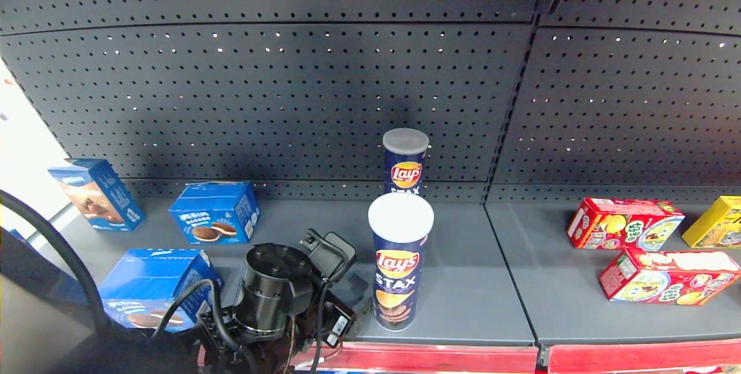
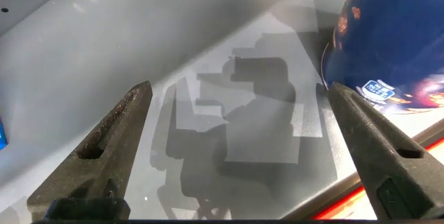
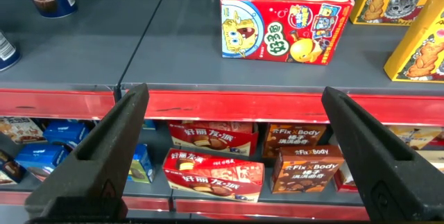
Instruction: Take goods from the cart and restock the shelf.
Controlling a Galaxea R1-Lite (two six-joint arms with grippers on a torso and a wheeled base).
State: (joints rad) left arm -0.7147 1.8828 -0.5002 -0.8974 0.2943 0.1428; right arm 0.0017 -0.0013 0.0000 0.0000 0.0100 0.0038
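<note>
L gripper (image 2: 239, 89): was wide open, empty, just beside front chip can (image 1: 399, 261).
R gripper (image 3: 232, 93): was wide open, empty.
Best move: pull straight back w/o nudging; tall can looked tippy.

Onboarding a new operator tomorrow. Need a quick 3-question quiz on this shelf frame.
1. True or false: the left gripper is open and empty, beside the front chip can.
2. How many blue cookie boxes are on the shelf in the head view? A two, B three, C five.
3. Fill in: the far-right box on that shelf is coloured ____.
Key: 1 true; 2 B; 3 yellow.
</note>
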